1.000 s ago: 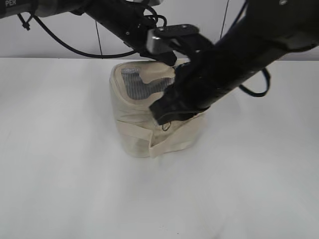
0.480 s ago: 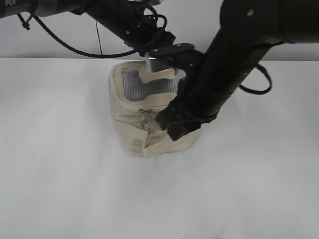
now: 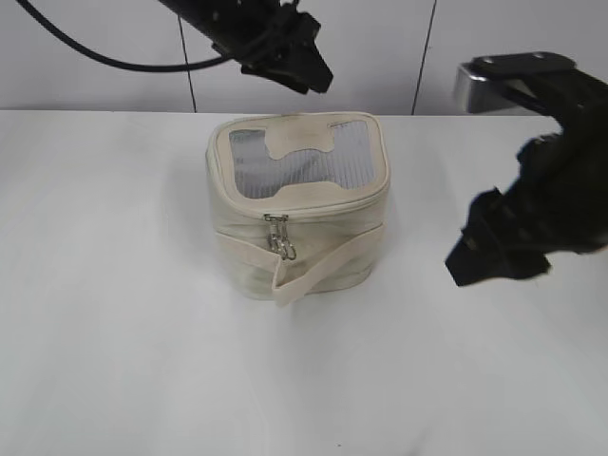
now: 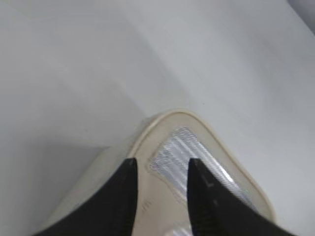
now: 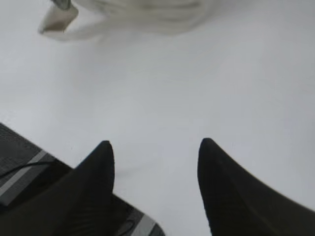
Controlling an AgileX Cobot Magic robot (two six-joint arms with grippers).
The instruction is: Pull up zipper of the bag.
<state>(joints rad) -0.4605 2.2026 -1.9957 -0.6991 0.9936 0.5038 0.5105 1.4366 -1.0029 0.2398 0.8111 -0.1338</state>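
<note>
Both arms have just pulled clear of the bag (image 3: 297, 202): half a second ago the right arm was draped across its front and the left one pressed at the back of the lid, and now the bag stands alone in the middle of the white worktop (image 3: 123, 332), lid flat and squared up. The zipper (image 3: 278, 235) looks closed all the way round the rim, with its silver pulls hanging together at the front face just above the loose cream strap (image 3: 323, 266), so to my eye the pulling is done and what I am watching is the retreat. The right tool (image 5: 155, 147) hangs off to the right, well apart from the bag, its two dark fingers spread with nothing but bare worktop between them. The left tool (image 4: 160, 169) hovers above the rear edge of the lid, fingers parted a little and holding nothing, the grey mesh window (image 4: 189, 162) showing through the gap. There is plenty of open surface left, right and in front of the bag. The right wrist view shows bare worktop under that tool, with a dark part of the robot itself in the lower left corner. Behind the bag the wall (image 3: 380, 47) rises fairly near, so the left arm has less room there.
</note>
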